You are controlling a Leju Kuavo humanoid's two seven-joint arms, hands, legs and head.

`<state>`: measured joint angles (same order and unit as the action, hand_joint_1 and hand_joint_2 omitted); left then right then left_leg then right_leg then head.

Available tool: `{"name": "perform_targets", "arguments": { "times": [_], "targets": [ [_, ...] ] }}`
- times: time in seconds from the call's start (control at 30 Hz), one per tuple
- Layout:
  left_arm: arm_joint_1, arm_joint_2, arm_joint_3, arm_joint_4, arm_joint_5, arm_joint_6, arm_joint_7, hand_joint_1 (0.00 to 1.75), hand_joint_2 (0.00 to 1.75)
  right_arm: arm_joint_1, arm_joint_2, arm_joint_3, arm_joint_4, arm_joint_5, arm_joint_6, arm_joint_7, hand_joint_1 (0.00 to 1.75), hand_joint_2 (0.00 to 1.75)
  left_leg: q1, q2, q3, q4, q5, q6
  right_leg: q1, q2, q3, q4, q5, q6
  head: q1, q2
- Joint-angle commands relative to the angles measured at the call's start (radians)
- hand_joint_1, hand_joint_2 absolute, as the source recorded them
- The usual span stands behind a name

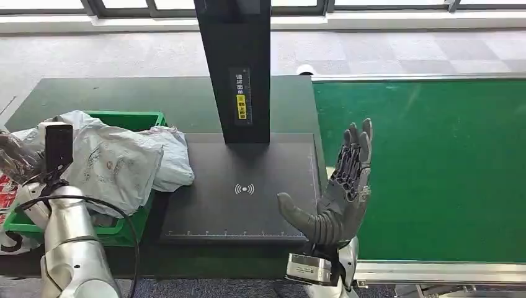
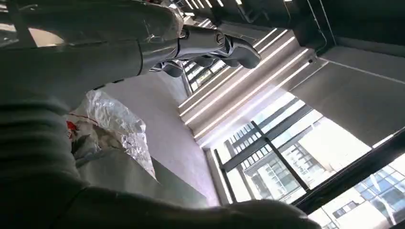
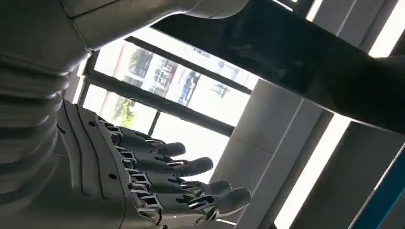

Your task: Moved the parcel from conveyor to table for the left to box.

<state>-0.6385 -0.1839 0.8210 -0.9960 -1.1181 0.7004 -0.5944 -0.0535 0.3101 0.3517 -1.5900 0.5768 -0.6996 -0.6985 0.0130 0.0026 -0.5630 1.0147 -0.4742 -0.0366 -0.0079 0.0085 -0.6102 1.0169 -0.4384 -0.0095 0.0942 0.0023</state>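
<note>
Soft pale blue-grey parcels [image 1: 118,162] lie heaped on the green box [image 1: 133,118] at the table's left side; one hangs over the box's right rim onto the black scan plate [image 1: 242,205]. My left hand [image 1: 17,158] is at the far left beside the heap, with its fingers [image 2: 215,45] stretched out and nothing between them and the thumb. A crinkled silvery bag [image 2: 122,124] lies close behind it. My right hand [image 1: 344,186] is raised over the plate's right edge, palm open, fingers [image 3: 191,186] straight and apart, holding nothing. The green conveyor belt [image 1: 434,167] carries no parcel.
A black column [image 1: 236,68] with a yellow label rises from the back of the scan plate. The conveyor's metal frame [image 1: 434,270] runs along the near right. Red-printed packets [image 1: 5,186] show at the left edge by the box.
</note>
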Motion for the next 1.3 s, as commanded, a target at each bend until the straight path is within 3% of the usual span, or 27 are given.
{"name": "perform_targets", "arguments": {
  "times": [0.03,0.17,0.23,0.3,0.33,0.4,0.43,0.47,0.5,0.6,0.7,0.8,0.9,1.0,1.3],
  "targets": [
    [-0.043,-0.021,0.106,0.014,0.003,-0.002,-0.004,0.00,0.00,0.059,0.039,-0.009,0.050,-0.005,0.001,0.000,0.00,1.75,0.000,-0.002,0.003,-0.003,0.000,0.001,0.001,-0.002,0.003,-0.003,-0.001,0.000,0.000,0.000],
    [-0.053,-0.024,0.125,0.014,0.004,-0.002,-0.022,0.00,0.00,0.061,0.039,-0.008,0.051,-0.004,0.001,0.000,0.00,1.75,0.000,-0.002,0.002,-0.003,0.000,0.001,0.000,-0.003,0.003,-0.003,0.000,0.000,0.000,0.000],
    [-0.057,-0.039,0.156,-0.020,0.059,-0.002,-0.090,0.00,0.00,0.062,0.039,-0.013,0.055,-0.004,0.001,0.000,0.00,1.75,0.000,-0.002,0.003,-0.003,0.000,0.001,0.001,-0.002,0.003,-0.003,0.000,0.000,0.000,0.000],
    [0.080,-0.054,-0.072,-0.327,0.371,-0.002,-0.104,0.00,0.00,0.057,0.039,-0.004,0.071,-0.009,0.001,0.000,0.00,1.75,0.000,-0.001,0.001,-0.001,0.000,0.001,0.001,-0.002,0.002,-0.002,-0.001,0.000,0.000,0.000],
    [0.167,-0.044,-0.202,-0.446,0.527,-0.002,-0.104,0.00,1.75,0.057,0.039,-0.007,0.072,-0.007,0.001,0.000,0.00,1.75,0.001,0.001,0.002,-0.002,-0.001,0.001,0.001,0.001,0.002,-0.002,0.000,0.000,0.000,0.000],
    [0.253,-0.032,-0.387,-0.531,0.694,-0.002,-0.104,0.00,1.75,0.058,0.039,-0.017,0.072,-0.026,0.001,0.000,0.00,1.75,0.001,0.004,0.002,-0.002,-0.002,0.001,0.001,0.004,0.001,-0.002,0.000,0.000,0.000,0.000],
    [0.395,-0.031,-0.682,-0.593,0.905,-0.305,-0.104,0.00,1.75,-0.036,-0.022,0.138,0.287,-0.189,0.001,0.000,0.00,1.75,0.001,0.003,0.002,-0.003,-0.002,0.001,0.001,0.003,0.002,-0.003,-0.001,0.000,0.000,0.000],
    [0.477,-0.086,-0.836,-0.604,0.857,-0.399,-0.104,0.00,1.75,-0.080,-0.068,0.193,0.304,-0.290,0.062,0.000,0.00,1.75,0.001,0.004,0.003,-0.003,-0.002,0.002,0.001,0.003,0.003,-0.003,-0.001,0.000,0.000,0.000],
    [0.519,-0.106,-0.947,-0.595,0.847,-0.373,-0.104,0.00,1.75,-0.091,-0.084,0.201,0.292,-0.320,0.078,0.000,0.00,1.75,0.001,0.006,0.005,-0.004,-0.002,0.001,0.001,0.006,0.003,-0.004,0.000,0.000,-0.001,0.000],
    [0.532,-0.081,-1.126,-0.507,0.924,-0.321,-0.104,0.00,1.75,-0.087,-0.086,0.193,0.247,-0.365,0.131,0.000,0.00,1.75,0.000,-0.011,0.002,-0.001,0.000,0.003,0.001,-0.009,0.005,-0.004,-0.004,0.003,-0.002,0.000],
    [0.514,-0.092,-1.150,-0.408,1.004,-0.391,-0.104,0.00,1.75,-0.074,-0.075,0.198,0.212,-0.411,0.161,0.000,0.00,1.75,-0.004,-0.018,0.000,-0.002,-0.001,0.009,-0.002,-0.016,0.008,-0.005,-0.007,0.009,-0.002,0.000],
    [0.510,-0.104,-1.142,-0.365,1.038,-0.426,-0.104,0.00,1.75,-0.071,-0.073,0.203,0.204,-0.432,0.180,0.000,0.00,1.75,-0.005,-0.005,0.004,-0.004,-0.003,0.009,-0.002,-0.006,0.009,-0.006,-0.003,0.007,-0.002,0.000],
    [0.525,-0.141,-1.096,-0.302,1.082,-0.491,-0.104,0.00,1.75,-0.093,-0.075,0.240,0.251,-0.391,0.166,0.000,0.00,1.75,-0.006,-0.005,0.003,-0.001,-0.005,0.010,-0.003,-0.006,0.007,-0.004,-0.004,0.007,-0.003,0.000],
    [0.526,-0.133,-1.112,-0.290,1.018,-0.437,-0.104,0.00,1.75,-0.115,-0.066,0.251,0.320,-0.360,0.129,0.000,0.00,1.75,-0.006,-0.003,0.006,-0.005,-0.004,0.011,-0.003,-0.004,0.009,-0.008,-0.003,0.007,-0.002,0.000],
    [0.534,-0.129,-1.071,-0.297,1.042,-0.465,-0.104,0.00,1.75,-0.121,-0.055,0.220,0.351,-0.356,0.123,0.000,0.00,1.75,-0.005,-0.002,0.004,-0.003,-0.004,0.011,-0.003,-0.003,0.008,-0.006,-0.003,0.007,-0.002,0.000]
  ]
}}
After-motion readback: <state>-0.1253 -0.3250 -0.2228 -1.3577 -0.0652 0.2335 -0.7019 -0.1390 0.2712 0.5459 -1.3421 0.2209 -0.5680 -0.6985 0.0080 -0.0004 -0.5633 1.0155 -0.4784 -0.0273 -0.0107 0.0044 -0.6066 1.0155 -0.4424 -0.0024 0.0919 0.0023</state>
